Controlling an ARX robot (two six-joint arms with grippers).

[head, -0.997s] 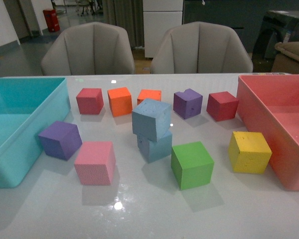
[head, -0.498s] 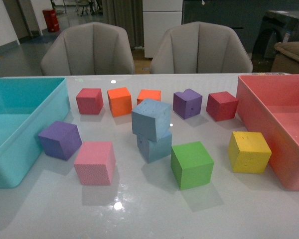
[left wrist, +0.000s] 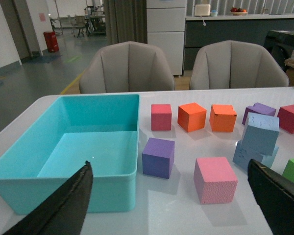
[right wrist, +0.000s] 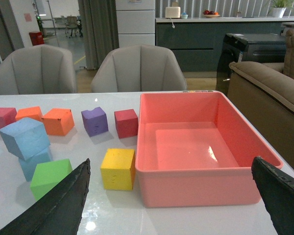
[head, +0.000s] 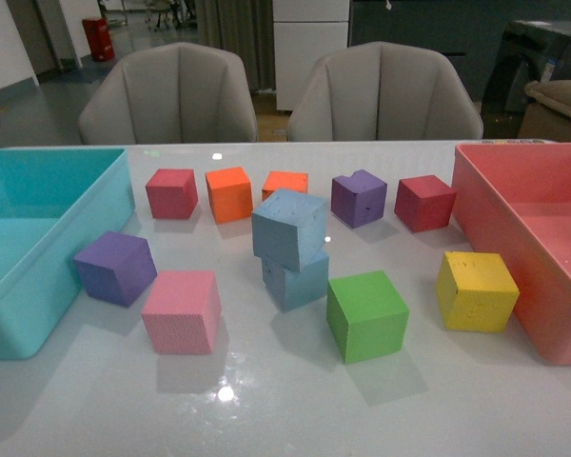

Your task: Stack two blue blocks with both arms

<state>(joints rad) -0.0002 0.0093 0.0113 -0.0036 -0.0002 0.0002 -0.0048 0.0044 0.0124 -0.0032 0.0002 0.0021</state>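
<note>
blue blocks: already one on top of the other, upper blue block (head: 289, 228) sitting on lower blue block (head: 297, 276), mid tabletop (head: 285, 400), between pink block (head: 181, 310) and green block (head: 365, 315)

upper block fit: twisted and tilted, overhanging the lower one a bit, not square at all

left hand (left wrist: 171, 200): fingers only partly apart, holding nothing, pulled back well clear of the stack; stack off ahead and toward the right finger side, teal bin (left wrist: 68, 147) right in front

right hand (right wrist: 174, 200): fingers wide apart, empty, well away from the stack; stack ahead and off to the left finger side, pink bin (right wrist: 206, 147) straight ahead, yellow block (right wrist: 118, 169) nearer than the stack

front view: neither hand visible, only blocks and bins

step in hand: looks like the stacking itself is done and both hands are backed off, so pretty much the wrap-up stage

next move: probably nothing, or at most a gentle squaring-up of the top block; would call for coming in slow from both sides without bumping the green or pink neighbours

risk: crooked top block looks a bit sketchy, a nudge could tip it off toward the purple block (head: 115, 268) side

other stuff: row of red, orange and purple blocks beyond the stack, untouched, not part of this
</note>
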